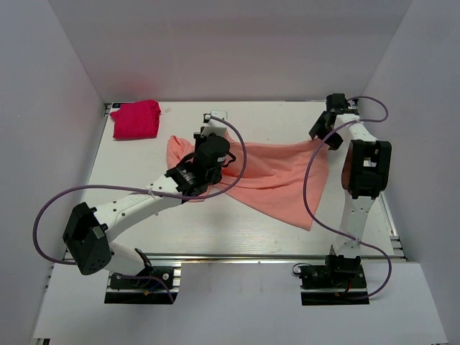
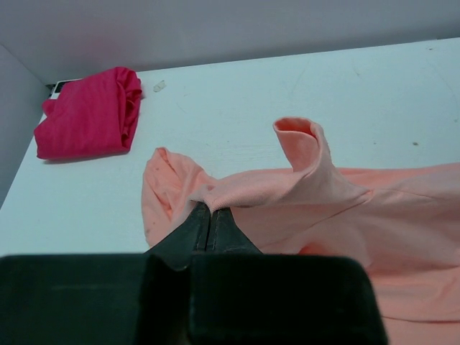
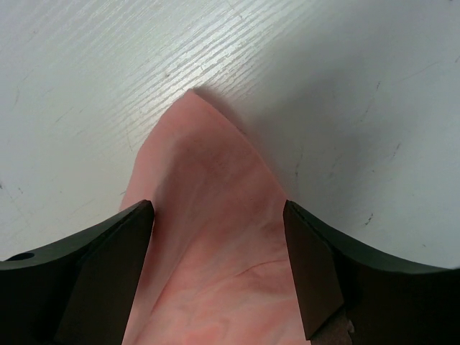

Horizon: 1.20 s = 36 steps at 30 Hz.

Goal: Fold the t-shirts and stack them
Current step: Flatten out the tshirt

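Observation:
The salmon t-shirt [image 1: 277, 180] lies spread and crumpled across the middle of the table. My left gripper [image 1: 207, 136] is shut on a raised fold of it near its left end; the left wrist view shows the fingertips [image 2: 210, 215] pinching the salmon cloth [image 2: 323, 208]. My right gripper [image 1: 325, 138] is open over the shirt's far right corner. In the right wrist view the pointed corner [image 3: 215, 215] lies between the spread fingers [image 3: 129, 237], and the gripper [image 3: 219, 215] holds nothing. The magenta-red folded bundle [image 1: 135, 119] sits at the back left corner and also shows in the left wrist view [image 2: 90, 111].
White walls enclose the table on the left, back and right. The table's metal front rail [image 1: 237, 257] runs just behind the arm bases. A purple cable [image 1: 309, 180] hangs over the shirt's right side.

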Motion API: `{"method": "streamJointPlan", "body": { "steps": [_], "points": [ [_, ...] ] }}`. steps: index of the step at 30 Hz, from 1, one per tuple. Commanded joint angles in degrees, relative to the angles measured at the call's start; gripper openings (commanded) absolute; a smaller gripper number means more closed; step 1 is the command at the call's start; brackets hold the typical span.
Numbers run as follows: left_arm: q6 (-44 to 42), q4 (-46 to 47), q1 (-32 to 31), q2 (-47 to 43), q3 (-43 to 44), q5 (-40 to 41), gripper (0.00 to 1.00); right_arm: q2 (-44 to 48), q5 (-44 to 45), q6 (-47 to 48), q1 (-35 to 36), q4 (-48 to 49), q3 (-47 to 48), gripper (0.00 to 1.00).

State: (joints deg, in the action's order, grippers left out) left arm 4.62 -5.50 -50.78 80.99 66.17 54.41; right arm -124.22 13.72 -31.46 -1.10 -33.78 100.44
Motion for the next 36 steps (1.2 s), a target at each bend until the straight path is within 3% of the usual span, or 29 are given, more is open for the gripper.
{"method": "streamJointPlan", "body": {
  "steps": [1, 4, 6, 8, 16, 22, 27, 30, 33, 36],
  "points": [
    [-2.33, 2.41, 1.21, -1.27, 2.12, 2.36, 0.00, -0.84, -0.79, -0.80, -0.57, -0.59, 3.53, 0.78],
    [-2.86, 3.04, 1.82, -1.89, 1.60, 1.76, 0.00, -1.55, -2.37, -0.36, -0.57, -0.41, 3.18, 0.78],
    [-2.86, 3.04, 1.83, -2.42, 1.59, 1.13, 0.00, -1.46, -4.91, 0.08, -0.48, 0.55, 2.92, 0.67],
    [-2.86, 3.04, 2.44, -2.42, 1.59, 1.13, 0.00, -1.55, -6.50, 0.26, -0.57, 1.52, 1.95, 0.62],
    [-1.64, 1.19, 4.11, -2.42, 0.98, 1.05, 0.00, 0.73, -6.51, 5.86, -0.65, 3.72, -0.33, 0.70],
    [0.91, 0.05, 5.16, -1.36, -0.25, -0.10, 0.00, 5.22, -8.61, 12.56, -0.48, 8.28, -9.89, 0.70],
    [3.37, -2.23, 5.70, 0.74, -0.25, -1.59, 0.00, 4.79, -7.30, 13.79, -0.48, 9.26, -11.76, 0.70],
    [3.38, -2.85, 6.22, 1.27, -0.25, -2.11, 0.00, 4.25, -7.56, 14.15, -0.39, 9.08, -11.76, 0.60],
    [3.90, -2.85, 6.75, 1.80, -0.25, -2.65, 0.00, 4.87, -7.30, 13.45, -0.30, 9.87, -12.29, 0.34],
    [3.90, -2.85, 7.28, 1.80, 0.27, -2.65, 0.00, 7.15, -7.12, 13.70, -0.30, 10.66, -12.12, 0.22]
  ]
}}
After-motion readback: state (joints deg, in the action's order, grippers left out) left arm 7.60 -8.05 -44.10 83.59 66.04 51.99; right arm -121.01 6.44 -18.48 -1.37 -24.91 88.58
